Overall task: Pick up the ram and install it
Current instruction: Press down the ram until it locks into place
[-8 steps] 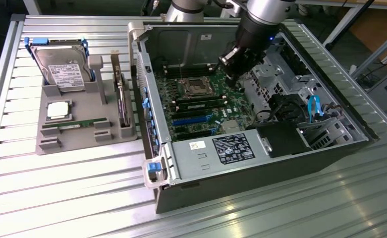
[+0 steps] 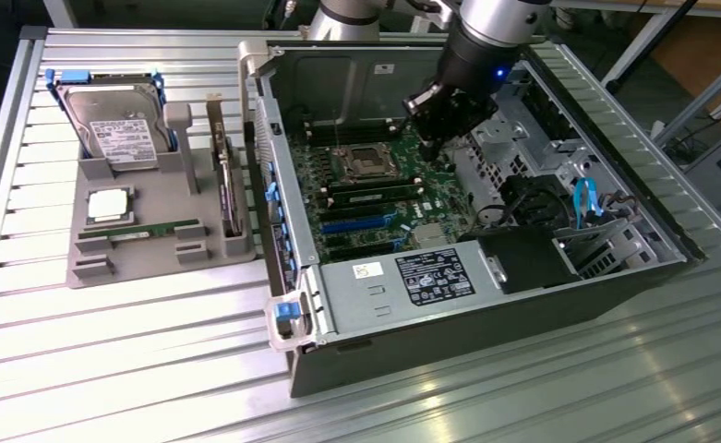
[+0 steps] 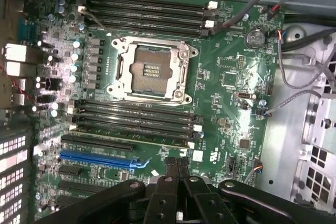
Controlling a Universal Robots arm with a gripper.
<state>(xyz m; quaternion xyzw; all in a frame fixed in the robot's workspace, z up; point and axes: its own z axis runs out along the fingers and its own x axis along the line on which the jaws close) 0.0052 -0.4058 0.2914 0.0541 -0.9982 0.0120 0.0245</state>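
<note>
A ram (image 2: 138, 228), a thin green stick, lies in the grey holder tray (image 2: 90, 268) at the exterior view's left. Another green stick (image 2: 367, 196) sits seated in a memory slot (image 3: 134, 136) just beside the empty CPU socket (image 3: 152, 72) on the motherboard. My gripper (image 2: 430, 140) hangs inside the open computer case (image 2: 484, 305), above the board near the socket. In the wrist view its black fingers (image 3: 176, 167) are pressed together with nothing between them.
On the tray also rest a hard drive with blue rails (image 2: 114, 125), a silver CPU chip (image 2: 109, 205) and a long card standing on edge (image 2: 224, 180). Loose cables (image 3: 294, 61), a blue cable (image 2: 585, 198) and the silver-grey power supply (image 2: 428, 277) crowd the case. The ribbed metal table (image 2: 114, 369) surrounds it.
</note>
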